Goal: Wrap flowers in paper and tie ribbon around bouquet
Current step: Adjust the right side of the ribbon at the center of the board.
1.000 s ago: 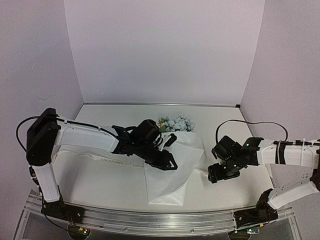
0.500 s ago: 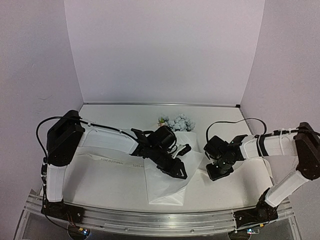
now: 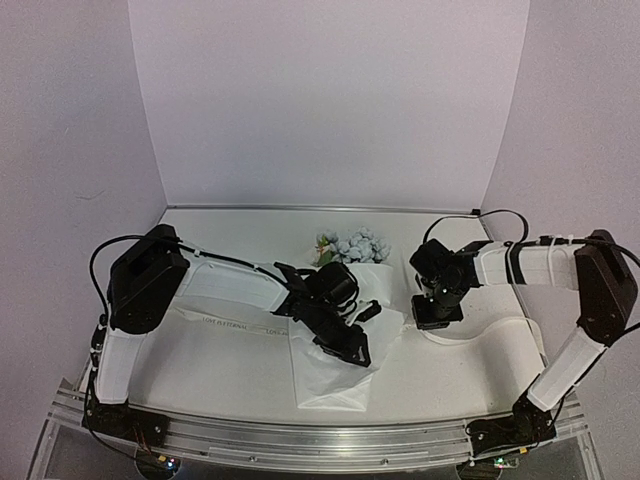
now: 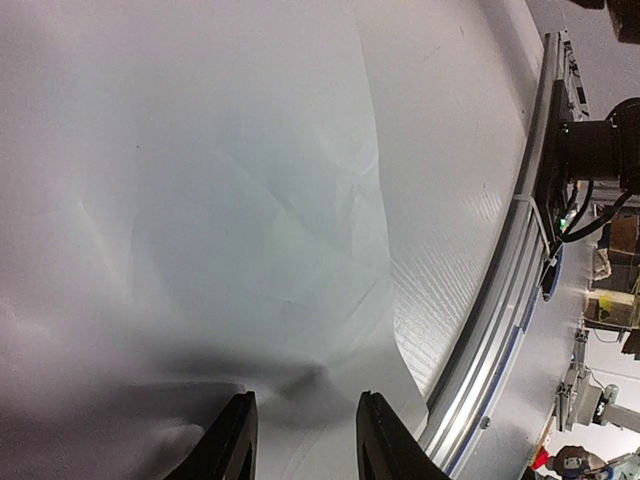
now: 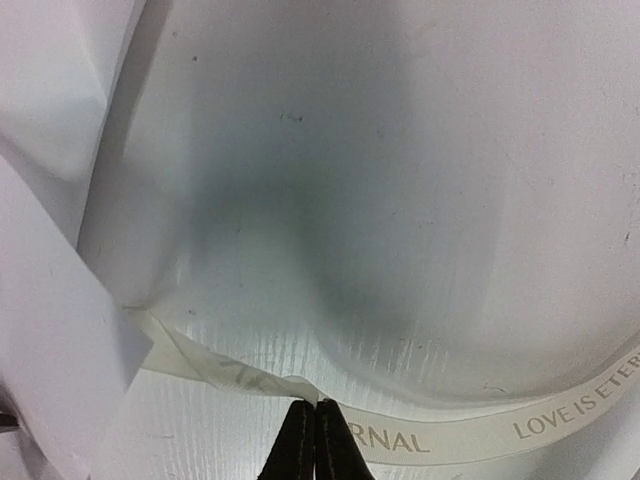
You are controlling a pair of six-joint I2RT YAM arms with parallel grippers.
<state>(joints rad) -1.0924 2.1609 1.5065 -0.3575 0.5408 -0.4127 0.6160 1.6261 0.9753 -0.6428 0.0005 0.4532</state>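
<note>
Ribbon (image 5: 560, 415): a thin, floppy, printed cream strip. It likely weighs almost nothing and would twist or slip rather than push. I judge it is best taken flat across its width, close to the wrap.
Ribbon's place: it lies across the worktop (image 3: 215, 375) from the left, passes under the paper (image 3: 325, 380), and loops out on the right.
Paper: a soft white sheet, already creased. It would likely crumple or spring open if not held down.
Flowers (image 3: 356, 245): pale blooms show at the far end of the wrap, mid-worktop. They look light and easy to crush.
Right fingers (image 5: 298, 450): pressed together, the tips apparently pinching a folded edge of the ribbon just right of the paper.
Left fingers (image 4: 236, 445): partly spread with nothing between them, low over the creased paper. I cannot tell whether they touch it.
</note>
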